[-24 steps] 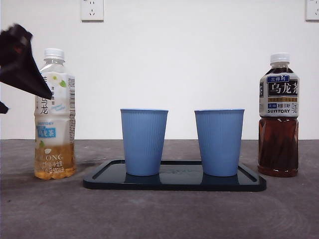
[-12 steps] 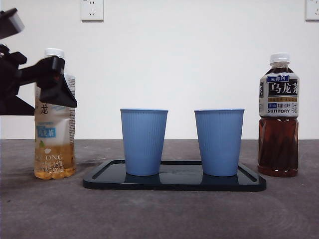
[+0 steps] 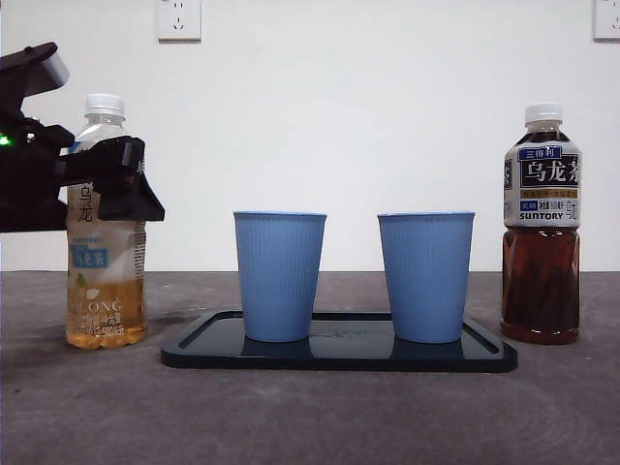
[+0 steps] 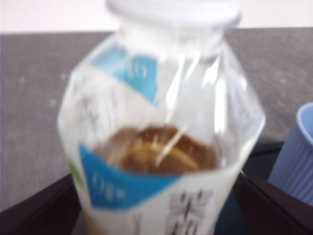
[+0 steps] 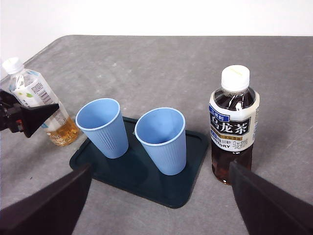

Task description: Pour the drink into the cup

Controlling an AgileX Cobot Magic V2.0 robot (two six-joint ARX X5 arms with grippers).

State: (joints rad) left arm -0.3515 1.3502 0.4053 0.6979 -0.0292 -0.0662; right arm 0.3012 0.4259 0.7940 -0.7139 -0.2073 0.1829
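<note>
The left gripper (image 3: pixel 116 179) reaches in from the left edge of the front view, its black jaws spread wide on either side of the pale tea bottle (image 3: pixel 105 232) at label height; whether they touch the plastic cannot be told. The bottle stands upright on the grey table (image 3: pixel 310 417) at the far left, white cap on, amber tea filling only its lower part. The left wrist view is filled with the same bottle, blurred, with the jaws apart at both lower corners and a blue cup rim at one edge.

To the bottle's right a dark tray (image 3: pixel 339 354) carries two blue ribbed cups side by side, the left cup (image 3: pixel 280 276) and the right cup (image 3: pixel 426 276), both upright and, from the right wrist view, both empty. Just to the right of the tray stands a capped dark oolong bottle (image 3: pixel 542 228), nearly full.

The right gripper (image 5: pixel 159 215) hangs high above the near side of the table, jaws wide, holding nothing
</note>
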